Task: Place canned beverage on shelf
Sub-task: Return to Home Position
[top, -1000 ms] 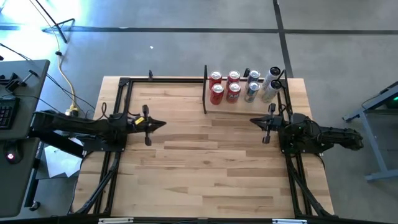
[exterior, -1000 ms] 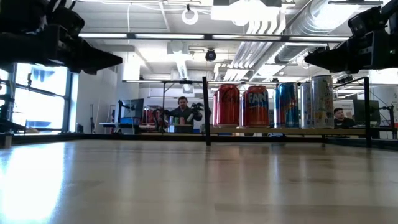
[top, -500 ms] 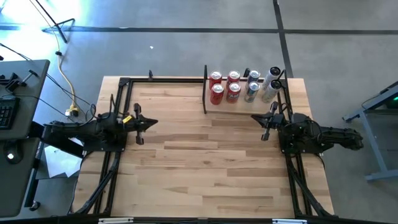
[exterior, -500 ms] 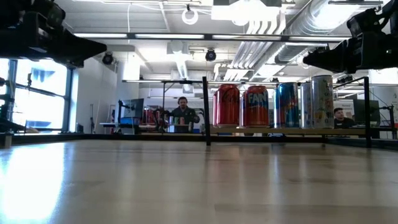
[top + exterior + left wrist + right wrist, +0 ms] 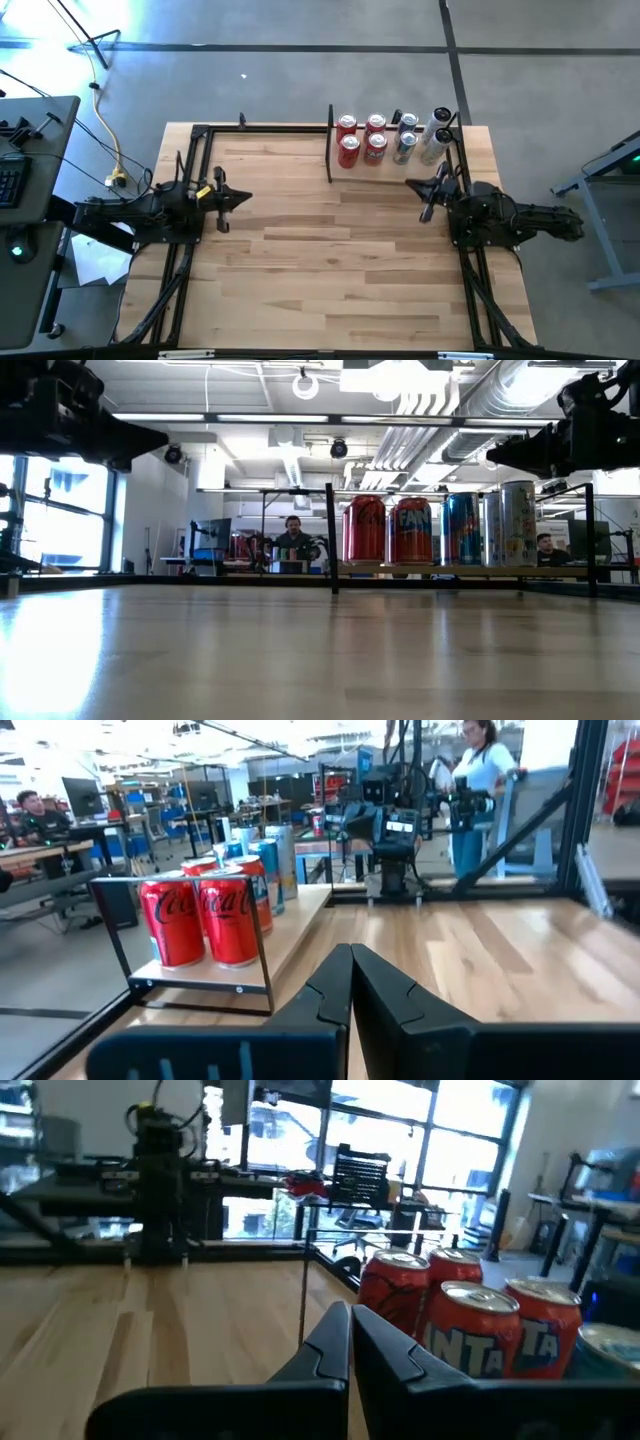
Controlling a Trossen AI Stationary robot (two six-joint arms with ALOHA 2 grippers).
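Observation:
Several cans stand upright on the shelf (image 5: 388, 166) at the table's far right: red ones (image 5: 348, 150) next to the black divider (image 5: 330, 145), then blue (image 5: 404, 146) and silver ones (image 5: 432, 145). The low view shows them in a row on the ledge (image 5: 440, 570). My left gripper (image 5: 248, 198) hovers level at the table's left side, shut and with nothing in it (image 5: 352, 952). My right gripper (image 5: 408, 184) hovers level at the right side, just in front of the shelf, shut and with nothing in it (image 5: 350, 1312). Both stay well above the tabletop (image 5: 165, 438) (image 5: 490, 455).
Black metal bars (image 5: 200, 130) frame the table's far left corner and run along both sides. Bare wood (image 5: 330, 240) lies between the two arms. A desk with a keyboard (image 5: 10, 180) stands left of the table. People sit in the room behind (image 5: 292, 540).
My left gripper has drawn back toward the table's left edge and risen a little, staying shut. My right gripper has swung its tip slightly toward the far edge and the shelf, staying in place and shut. The cans have not moved.

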